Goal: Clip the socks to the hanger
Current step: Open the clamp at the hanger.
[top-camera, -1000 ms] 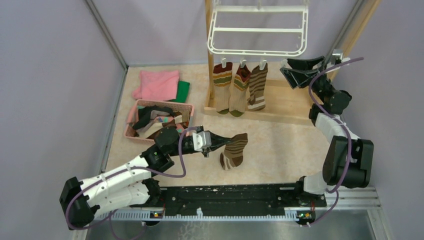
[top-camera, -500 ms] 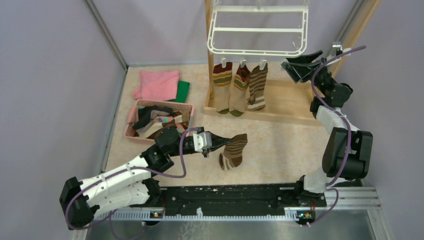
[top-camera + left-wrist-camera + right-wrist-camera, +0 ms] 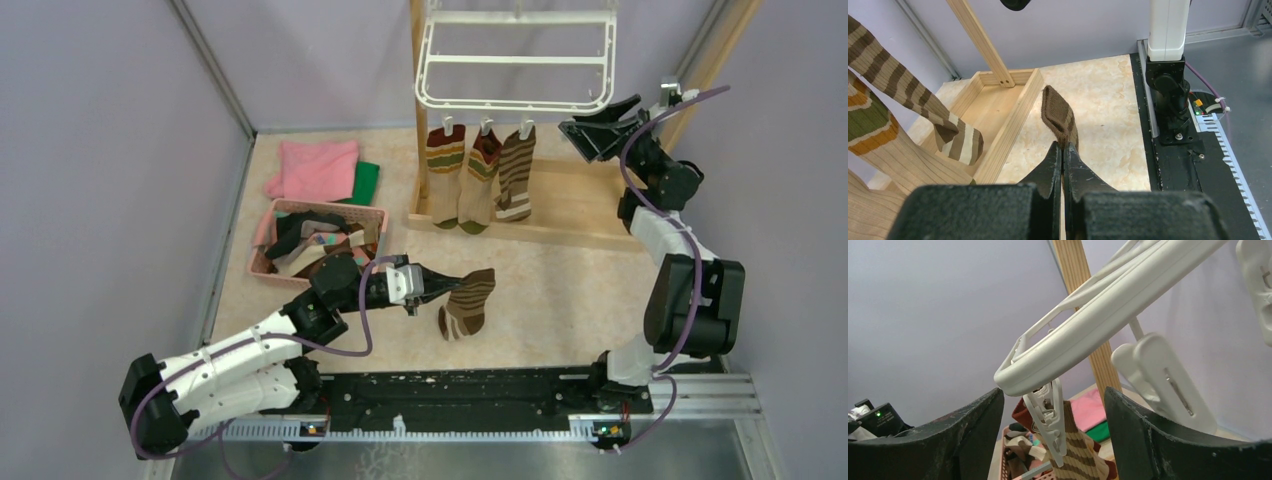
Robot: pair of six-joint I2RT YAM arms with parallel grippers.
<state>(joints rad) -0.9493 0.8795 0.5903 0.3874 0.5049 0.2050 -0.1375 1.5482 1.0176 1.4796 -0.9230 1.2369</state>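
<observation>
The white hanger (image 3: pixel 515 105) hangs at the back with three striped socks (image 3: pixel 483 175) clipped along its front edge. My left gripper (image 3: pixel 432 283) is shut on the cuff of a brown-and-cream striped sock (image 3: pixel 467 300), which dangles over the table. In the left wrist view the jaws (image 3: pixel 1063 150) pinch that sock (image 3: pixel 1058 112). My right gripper (image 3: pixel 600 128) stands open by the hanger's right front corner. In the right wrist view a white clip (image 3: pixel 1050 417) under the hanger rim (image 3: pixel 1098 315) sits between the spread fingers of my right gripper (image 3: pixel 1053 392), untouched.
A pink basket (image 3: pixel 372 214) holding more socks stands at the left. Behind it lie a pink cloth (image 3: pixel 315 168) and a green cloth (image 3: pixel 365 182). A wooden post (image 3: pixel 417 100) and wooden base (image 3: pixel 560 205) carry the hanger. A second clip (image 3: pixel 1163 382) hangs right of my fingers.
My right arm has lifted and turned its gripper up toward the hanger's right corner, its jaws narrowing slightly. The left arm and its sock have not moved.
</observation>
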